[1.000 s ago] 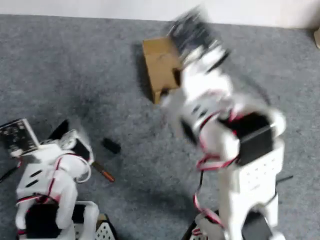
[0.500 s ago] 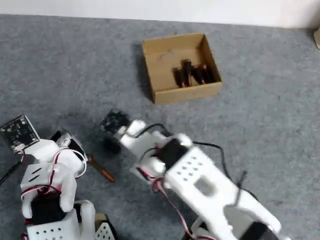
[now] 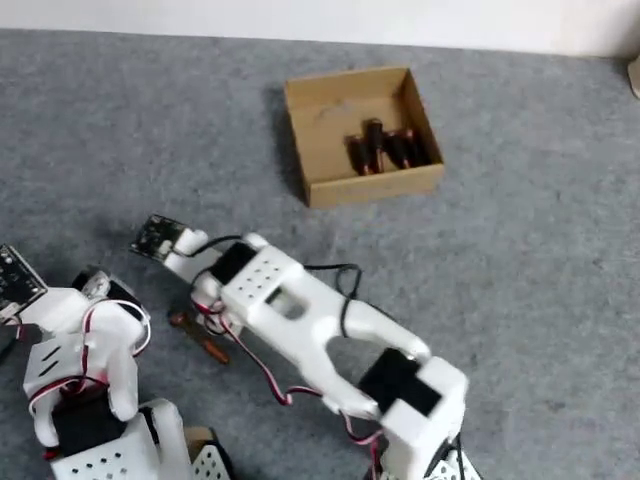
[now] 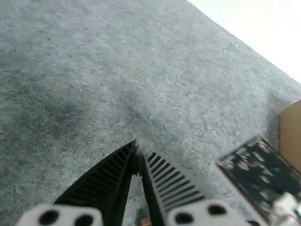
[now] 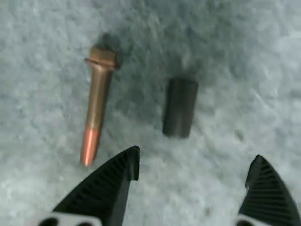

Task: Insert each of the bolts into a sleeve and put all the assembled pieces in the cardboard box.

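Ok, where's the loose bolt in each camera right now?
High view: bolt on the carpet between the arms.
Right wrist view: bolt beside the sleeve, not touching, ahead of the open right gripper.
Left wrist view: copper speck at the edge, too small to tell.
Shared landmark: cardboard box, in high and left wrist views.

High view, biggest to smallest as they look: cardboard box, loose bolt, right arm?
1. right arm, though it stands nearer the camera, which inflates it
2. cardboard box
3. loose bolt, smallest by far
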`<state>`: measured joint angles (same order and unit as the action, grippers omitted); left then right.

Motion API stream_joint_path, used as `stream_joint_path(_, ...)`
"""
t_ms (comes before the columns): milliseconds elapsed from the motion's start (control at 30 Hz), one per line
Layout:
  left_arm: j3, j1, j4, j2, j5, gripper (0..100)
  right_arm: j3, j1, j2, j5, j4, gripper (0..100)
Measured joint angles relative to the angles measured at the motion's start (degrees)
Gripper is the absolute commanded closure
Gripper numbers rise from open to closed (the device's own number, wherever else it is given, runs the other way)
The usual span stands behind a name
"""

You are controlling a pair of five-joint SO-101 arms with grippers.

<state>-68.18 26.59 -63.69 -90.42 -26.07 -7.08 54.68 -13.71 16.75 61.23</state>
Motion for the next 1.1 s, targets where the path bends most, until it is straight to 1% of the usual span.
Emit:
stream_joint_path(200, 0.00, 0.09, 0.18, -0.26, 0.00, 99, 4.04, 0.09, -4.92, 0.00, 0.00, 66.6)
stream_joint_path(367, -2.90, 0.09, 3.52, -0.44, 0.00, 99, 4.66, 0.09, -5.27, 0.00, -0.09, 66.6)
stream_joint_path(433, -3.69, 0.09, 5.01, 0.18, 0.00, 99, 4.66, 0.09, -5.27, 0.00, -1.85, 66.6)
stream_joint_path(600, -3.69, 0.18, 5.71, 0.18, 0.00, 99, 4.66, 0.18, -7.38, -0.18, -6.77, 66.6)
stream_joint_path(700, -3.69, 0.18, 5.80, 0.18, 0.00, 99, 4.66, 0.18, -10.90, -3.52, -7.30, 66.6)
stream_joint_path(933, -3.69, 0.18, 5.80, 0.18, 0.00, 99, 7.12, 0.18, -14.42, -8.09, -7.21, 67.3)
stream_joint_path(1000, -3.69, 0.18, 5.80, 0.18, 0.00, 99, 7.12, 0.18, -15.91, -8.62, -7.21, 73.8)
stream_joint_path(1100, -3.69, 0.18, 5.80, 0.18, 0.00, 99, 7.56, 0.18, -16.88, -8.88, -7.21, 94.9)
